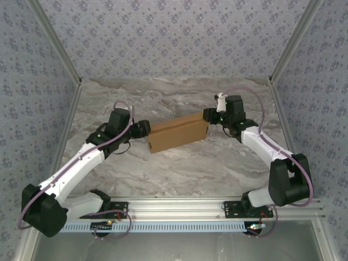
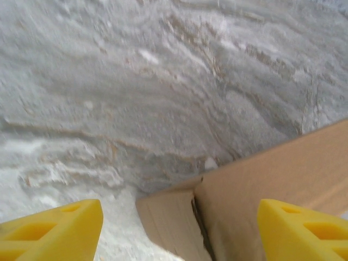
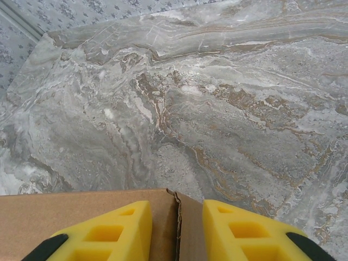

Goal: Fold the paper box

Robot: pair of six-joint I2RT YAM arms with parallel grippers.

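Our left fingers, spread wide, flank one end of the box; our right fingers straddle its opposite edge, and we cannot tell whether they grip.

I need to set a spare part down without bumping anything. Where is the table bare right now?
Two patches of the table are bare: the far strip between the paper box and the back wall, and the near strip between the box and the rail. The middle is crowded, with the left gripper and right gripper at the box's ends.
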